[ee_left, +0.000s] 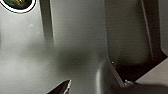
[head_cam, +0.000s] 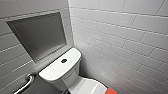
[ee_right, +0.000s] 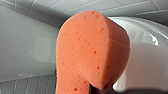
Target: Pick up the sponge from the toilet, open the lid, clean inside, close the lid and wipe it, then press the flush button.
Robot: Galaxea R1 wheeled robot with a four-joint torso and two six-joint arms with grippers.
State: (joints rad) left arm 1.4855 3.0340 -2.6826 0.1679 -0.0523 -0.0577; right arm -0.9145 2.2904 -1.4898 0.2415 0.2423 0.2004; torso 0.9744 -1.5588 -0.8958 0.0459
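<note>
Two white walls of glossy rectangular tile meet in a corner at the far side of the scene.
- A grey, flat-backed rectangular recess is set in the left wall, above the tank.
- The glossy white ceramic toilet stands below that recess, with its rounded-rectangular tank against the left wall and the bowl end nearer.
- The smooth white oval lid lies flat, near of the tank.
- A polished metal grab bar is fixed to the left wall, left of the tank.
- The soft, porous orange-red sponge sits at the near right, just beside the lid's right edge; whether it touches the lid cannot be told.
- The right gripper is closed on the sponge's lower end. The block is bent into a fold, with the white ceramic and wall tiles behind it.
- The small dark round flush button with a metallic rim sits in the middle of the flat tank top.
- The left wrist view gives smooth grey surfaces. I cannot tell whether the left gripper is open or closed.
</note>
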